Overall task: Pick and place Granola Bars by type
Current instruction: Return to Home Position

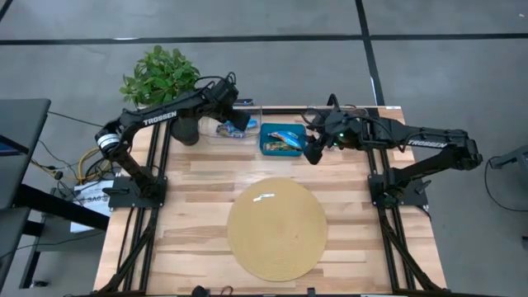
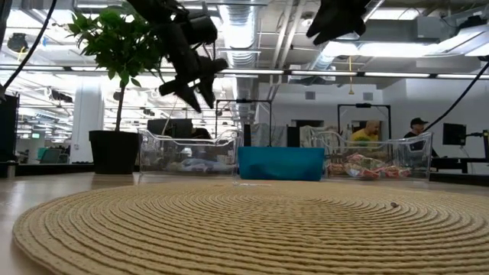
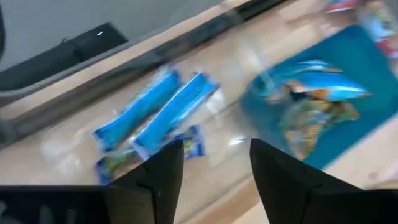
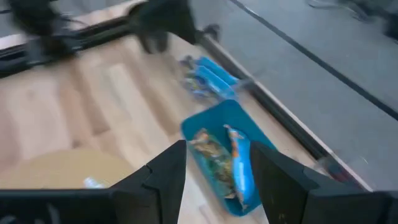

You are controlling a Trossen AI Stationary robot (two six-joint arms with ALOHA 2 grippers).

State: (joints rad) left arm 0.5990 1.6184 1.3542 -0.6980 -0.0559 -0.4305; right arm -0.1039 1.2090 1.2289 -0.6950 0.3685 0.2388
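Bright blue bars [image 3: 144,107], at least three, lie side by side and partly overlapping on the floor of the left clear bin [image 2: 229,149], which stands at the far edge of the wooden surface [image 1: 198,177]. Just beside that bin, toward the middle, is the teal tray [image 1: 264,140]; it holds a small heap of mixed bars [image 3: 314,93], one blue-and-silver bar lying on top of others with busier print. On the tray's other side stands the right clear bin [image 2: 424,153], where red-and-tan bars [image 2: 359,166] are piled along the bottom. The left gripper [image 3: 214,165] hangs in the air over the left bin; its fingers [image 3: 155,180] are spread, with nothing between them. The right gripper [image 4: 217,177] hangs above the tray's right side, raised well clear of it; its fingers [image 4: 165,174] are likewise spread and hold nothing. A round woven mat [image 1: 276,229] covers the near middle of the surface and carries no bars. A potted plant [image 1: 161,74] stands just left of the left bin, near the surface's far left corner.
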